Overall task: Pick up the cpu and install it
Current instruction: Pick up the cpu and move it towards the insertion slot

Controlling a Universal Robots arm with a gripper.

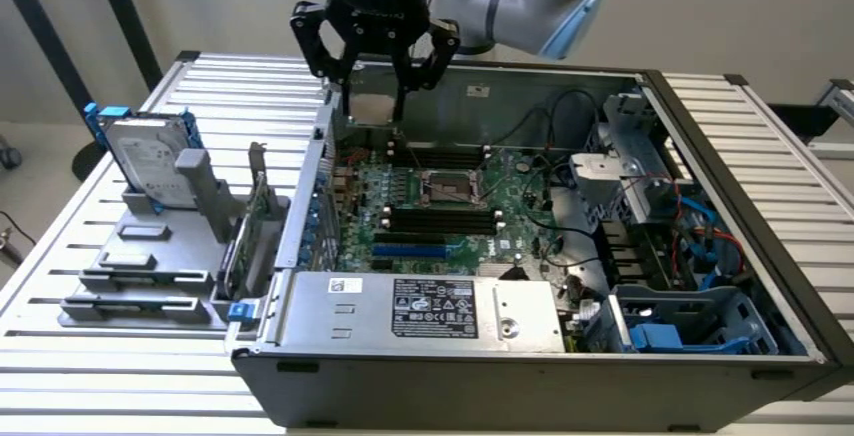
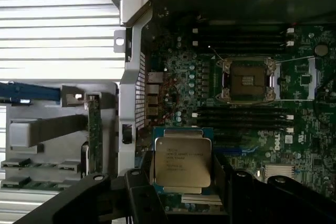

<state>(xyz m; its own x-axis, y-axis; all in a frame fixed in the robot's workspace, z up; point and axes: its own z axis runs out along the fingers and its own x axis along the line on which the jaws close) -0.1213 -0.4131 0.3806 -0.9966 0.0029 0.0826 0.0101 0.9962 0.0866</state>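
Observation:
The cpu (image 1: 372, 109) is a small flat square chip with a silver metal top, hanging in the air over the back left corner of the open computer case (image 1: 747, 206). My gripper (image 1: 375, 96) is shut on it, one black finger on each side. In the wrist view the cpu (image 2: 182, 163) faces the camera with its printed lid between the fingers (image 2: 140, 182). The empty cpu socket (image 1: 447, 188) lies on the green motherboard (image 1: 507, 236), below and to the exterior view's right of the chip. The socket (image 2: 248, 80) stands open with its metal frame around it.
A grey fixture (image 1: 134, 256) on the slatted table holds a silver hard drive with a blue frame (image 1: 144, 161). Black memory slots (image 1: 441, 218) flank the socket. The power supply (image 1: 414, 306) fills the case's front, and cables and drive bays (image 1: 667, 226) crowd the exterior view's right.

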